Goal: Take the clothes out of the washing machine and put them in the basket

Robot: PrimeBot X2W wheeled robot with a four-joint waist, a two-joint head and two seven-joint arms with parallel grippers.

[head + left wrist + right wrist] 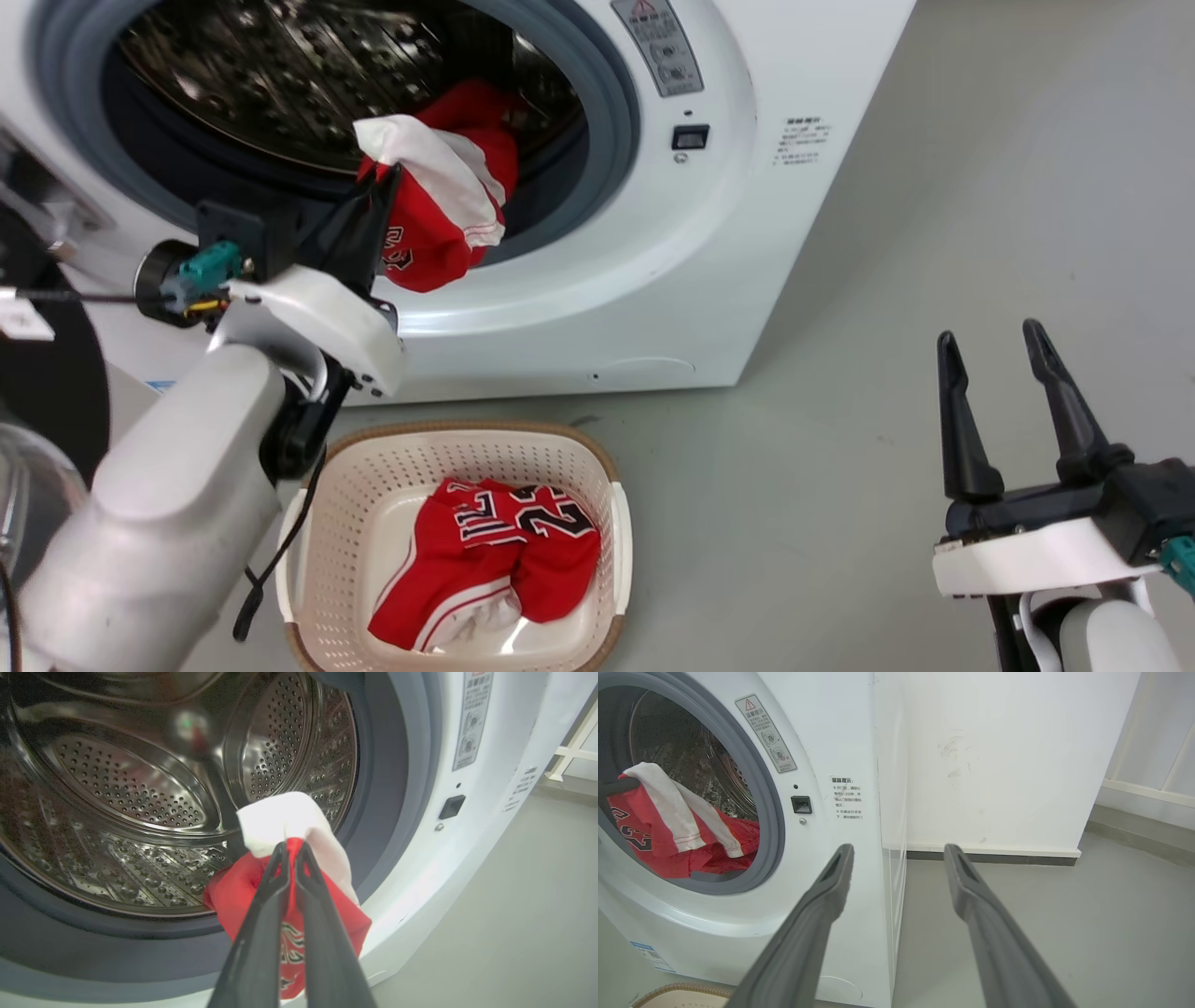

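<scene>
At the washing machine [794, 280] mouth, left fingers [261, 919] clamped on red jersey [429, 238], seemingly half out, right fingers [817, 910] spread, empty

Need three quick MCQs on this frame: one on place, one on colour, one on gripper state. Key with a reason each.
1. Where is the jersey held by the left gripper?
A) on a shelf
B) at the washing machine's porthole
C) on the machine's top

2. What colour is the basket's rim?
A) brown
B) blue
C) black

3. How is the right gripper?
A) shut on cloth
B) shut, empty
C) open, empty

Key:
1 B: it hangs in the round opening, pinched by the gripper.
2 A: a brown woven-look band tops the cream wall.
3 C: its jaws stand apart with nothing between.
</scene>
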